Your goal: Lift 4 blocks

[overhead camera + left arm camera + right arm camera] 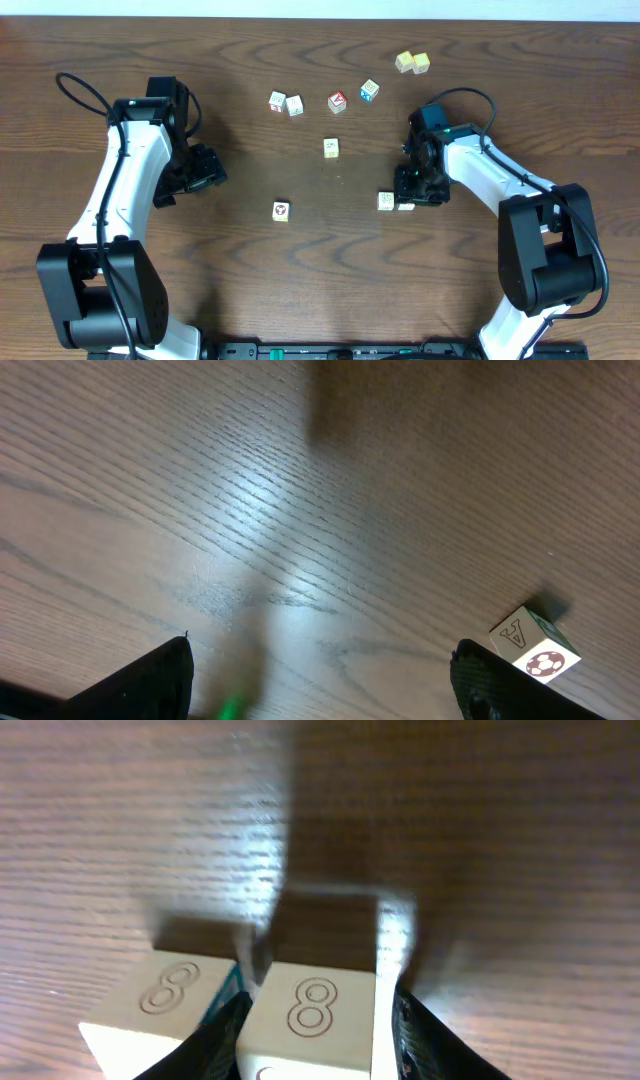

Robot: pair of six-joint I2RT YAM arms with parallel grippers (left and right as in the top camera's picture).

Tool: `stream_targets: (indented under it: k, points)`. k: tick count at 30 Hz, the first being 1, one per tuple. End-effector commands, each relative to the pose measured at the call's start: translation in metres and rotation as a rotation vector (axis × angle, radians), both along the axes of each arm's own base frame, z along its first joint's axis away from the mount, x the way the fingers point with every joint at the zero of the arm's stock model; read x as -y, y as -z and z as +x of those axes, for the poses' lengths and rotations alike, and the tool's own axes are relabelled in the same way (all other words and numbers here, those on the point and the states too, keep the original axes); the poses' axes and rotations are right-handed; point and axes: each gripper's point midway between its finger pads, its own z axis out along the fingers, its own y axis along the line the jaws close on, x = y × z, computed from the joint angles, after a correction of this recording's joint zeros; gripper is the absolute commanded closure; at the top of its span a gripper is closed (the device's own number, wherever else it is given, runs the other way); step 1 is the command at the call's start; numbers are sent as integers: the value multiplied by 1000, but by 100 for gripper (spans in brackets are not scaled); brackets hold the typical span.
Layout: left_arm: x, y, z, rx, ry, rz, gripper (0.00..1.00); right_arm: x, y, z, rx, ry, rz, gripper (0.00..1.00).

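I am working over the brown tabletop (300, 290), where the small cream blocks (331, 148) are lying spread out. My right fingers (425, 1045) are loosely around one block marked 8 (315, 1005), down near the right arm. A twin block (165, 995) is sitting just beside it, with one finger going down between the two. I cannot tell if the one between my fingers is leaving the wood yet. My left fingers (150, 685) are hanging wide open with nothing between them, and a football block (535, 650) is lying near one tip. A pair of blocks (286, 103) is sitting side by side farther back. I am guessing these cubes are very light, hard and a bit smooth, so they are not going to break, but they could slip or twist out of a weak hold. I am thinking the best hold is flat on two opposite faces, right at the middle and not on a corner, with the fingers kept off the neighbour.
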Motion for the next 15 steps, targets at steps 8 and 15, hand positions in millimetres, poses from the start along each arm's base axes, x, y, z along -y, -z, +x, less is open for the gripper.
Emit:
stream_targets:
  k: [8,15]
  points:
    - [-2,1,-3,-7,-8,12,18,0,-15,11,17,-11,-18,53]
    - [-2,1,-3,-7,-8,12,18,10,-26,14,1,6,-28,50]
